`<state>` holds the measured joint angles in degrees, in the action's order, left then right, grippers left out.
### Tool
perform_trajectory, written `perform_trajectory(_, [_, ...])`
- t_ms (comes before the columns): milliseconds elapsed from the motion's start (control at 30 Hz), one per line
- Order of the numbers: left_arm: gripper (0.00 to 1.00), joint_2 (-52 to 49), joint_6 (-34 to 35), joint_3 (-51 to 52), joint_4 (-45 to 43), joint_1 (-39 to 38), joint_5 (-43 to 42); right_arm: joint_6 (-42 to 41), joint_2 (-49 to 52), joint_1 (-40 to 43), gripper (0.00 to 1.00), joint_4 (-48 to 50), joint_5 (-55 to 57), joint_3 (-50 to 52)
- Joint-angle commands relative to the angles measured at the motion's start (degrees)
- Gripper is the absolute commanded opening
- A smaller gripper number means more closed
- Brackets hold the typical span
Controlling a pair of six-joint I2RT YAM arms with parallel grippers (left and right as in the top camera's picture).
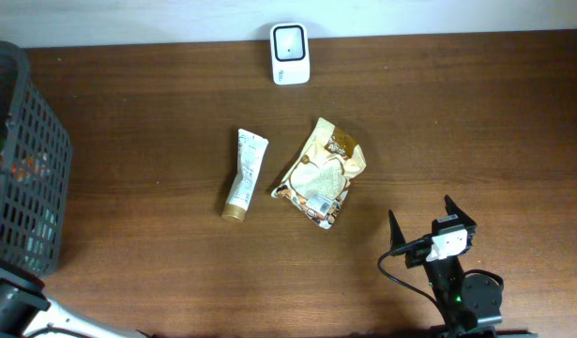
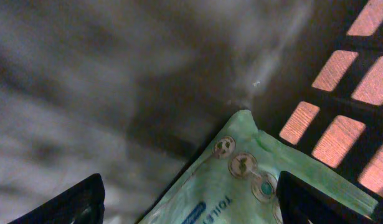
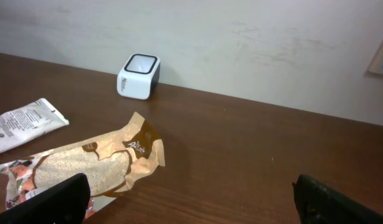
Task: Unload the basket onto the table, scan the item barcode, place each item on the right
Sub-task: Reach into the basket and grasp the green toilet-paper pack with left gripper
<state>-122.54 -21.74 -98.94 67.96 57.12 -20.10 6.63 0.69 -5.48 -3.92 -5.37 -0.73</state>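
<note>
Overhead: the right gripper is standing wide open, empty, with the snack packet lying up-left of it, long axis pointing roughly up-right

Left wrist: the left gripper is straddling a green pack inside the basket, fingers spread (no grip showing, lower end cut off)

Right wrist: the packet is lying ahead-left

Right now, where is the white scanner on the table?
In the overhead view, the white scanner stands at the far edge of the table by the wall, roughly central, beyond the tube and the snack packet lying side by side.
</note>
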Motion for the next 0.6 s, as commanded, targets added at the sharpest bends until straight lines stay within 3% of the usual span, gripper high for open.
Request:
perform_trajectory(0, [0.84,-0.7,-1.1,0.7,-0.5,0.0,-1.0,0.0,-0.3,-0.5,0.98,-0.2,0.5,0.4])
perform_trajectory(233, [0.87,-0.7,-1.1,-2.4,0.5,0.0,-7.4,0.0,-0.3,-0.5,0.98,-0.2,0.5,0.4])
perform_trajectory(567, [0.86,-0.7,-1.1,-9.1,10.3,0.0,-7.1,0.0,-0.3,-0.5,0.98,-0.2,0.5,0.4])
